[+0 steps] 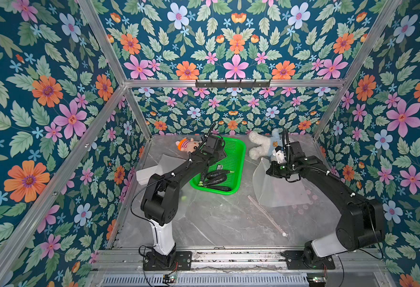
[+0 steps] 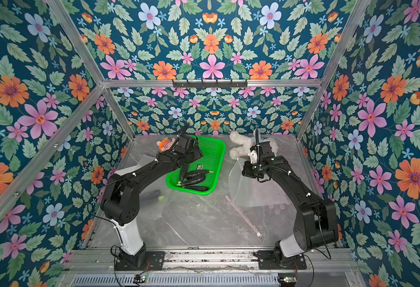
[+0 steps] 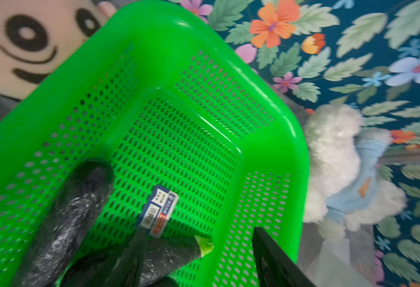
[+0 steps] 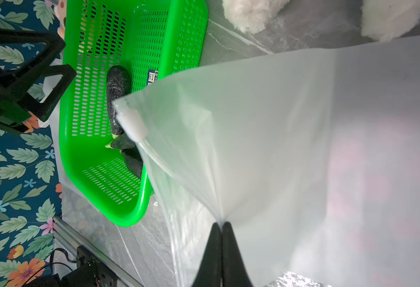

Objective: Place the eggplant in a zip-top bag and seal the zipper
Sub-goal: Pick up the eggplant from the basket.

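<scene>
**Grey marble-patterned tabletop (image 1: 216,223): one arm lifts, one reaches**

At the right gripper (image 4: 221,225), jaws are pinched tight on one film layer of the translucent, pink-dotted zip-top bag (image 4: 278,149), raising it, likely so the mouth gapes. A separate pale-pink strip lies on the surface below that gripper. The left gripper (image 3: 199,238), jaws apart, hovers above long dark-purple eggplants (image 3: 67,218) in the bright green perforated plastic basket (image 3: 154,24) — apparently lining up a pick. Only the right wrist view shows the pinch; in both top views the wrists cover the fingertips.
</scene>
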{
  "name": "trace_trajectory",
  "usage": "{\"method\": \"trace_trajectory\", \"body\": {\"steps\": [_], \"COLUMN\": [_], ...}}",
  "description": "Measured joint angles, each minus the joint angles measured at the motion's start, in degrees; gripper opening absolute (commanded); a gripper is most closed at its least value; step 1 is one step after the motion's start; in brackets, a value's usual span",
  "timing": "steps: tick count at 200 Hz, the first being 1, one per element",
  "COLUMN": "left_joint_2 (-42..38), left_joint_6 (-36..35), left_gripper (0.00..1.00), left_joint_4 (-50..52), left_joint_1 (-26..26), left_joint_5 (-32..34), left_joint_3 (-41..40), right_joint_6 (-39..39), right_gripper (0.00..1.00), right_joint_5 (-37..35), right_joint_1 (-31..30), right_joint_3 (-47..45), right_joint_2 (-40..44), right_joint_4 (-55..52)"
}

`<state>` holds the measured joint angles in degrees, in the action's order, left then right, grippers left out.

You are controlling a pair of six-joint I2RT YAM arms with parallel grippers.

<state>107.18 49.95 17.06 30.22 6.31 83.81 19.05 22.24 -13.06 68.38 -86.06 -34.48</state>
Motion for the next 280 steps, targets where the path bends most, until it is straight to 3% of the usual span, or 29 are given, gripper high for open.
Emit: {"method": "trace_trajectory", "body": {"steps": [39, 69, 193, 236, 280], "left_joint_2": [3.5, 5.7, 12.2, 13.9, 14.7], "left_joint_6": [2.1, -2.0, -14.6, -15.7, -15.8], "left_gripper": [0.72, 0.73, 0.71, 0.65, 0.43], "left_joint_4": [6.7, 9.5, 13.4, 13.4, 13.0], "left_joint_1": [-0.5, -0.7, -3.9, -4.0, -4.0], "left_joint_5": [5.8, 8.3, 8.5, 8.1, 7.7], "left_joint_3": [4.0, 6.8, 5.5, 4.9, 5.0], "right_joint_6": [0.5, 0.7, 0.6, 0.6, 0.4], "right_gripper": [0.00, 0.00, 0.00, 0.00, 0.00], "right_joint_5": [0.5, 1.6, 3.1, 3.1, 3.5], "right_joint_1": [0.0, 0.0, 0.0, 0.0, 0.0], "right_joint_3": [-2.0, -3.0, -4.3, -4.6, -4.7], "right_joint_2": [0.0, 0.0, 0.7, 0.9, 1.0], "right_joint_4": [1.3, 2.5, 4.6, 4.7, 4.9]}}
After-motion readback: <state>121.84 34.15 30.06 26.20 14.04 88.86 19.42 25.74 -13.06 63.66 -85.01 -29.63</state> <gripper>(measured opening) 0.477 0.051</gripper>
